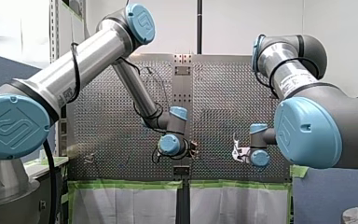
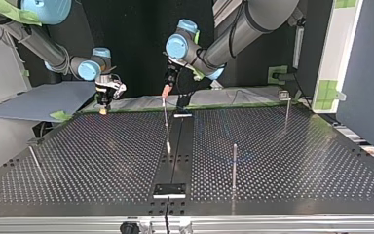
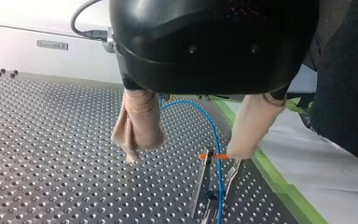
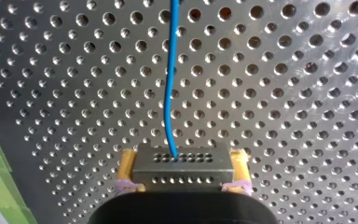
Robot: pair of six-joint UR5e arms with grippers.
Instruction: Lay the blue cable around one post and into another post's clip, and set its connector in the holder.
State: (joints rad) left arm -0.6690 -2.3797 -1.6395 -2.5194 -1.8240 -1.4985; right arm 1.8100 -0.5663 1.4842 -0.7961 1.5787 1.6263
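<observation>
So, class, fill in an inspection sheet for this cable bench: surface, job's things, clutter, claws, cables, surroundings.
Surface: perforated table, bare metal.
Job's things: blue cable passes between a clip's prongs; connector on its end; thin posts standing.
Clutter: nothing seen.
Claws: my left claw open, over the clip; my right claw shut on the connector.
Cables: black cable along my left arm.
Surroundings: green tape at the table's edge, white sheet beyond.
</observation>
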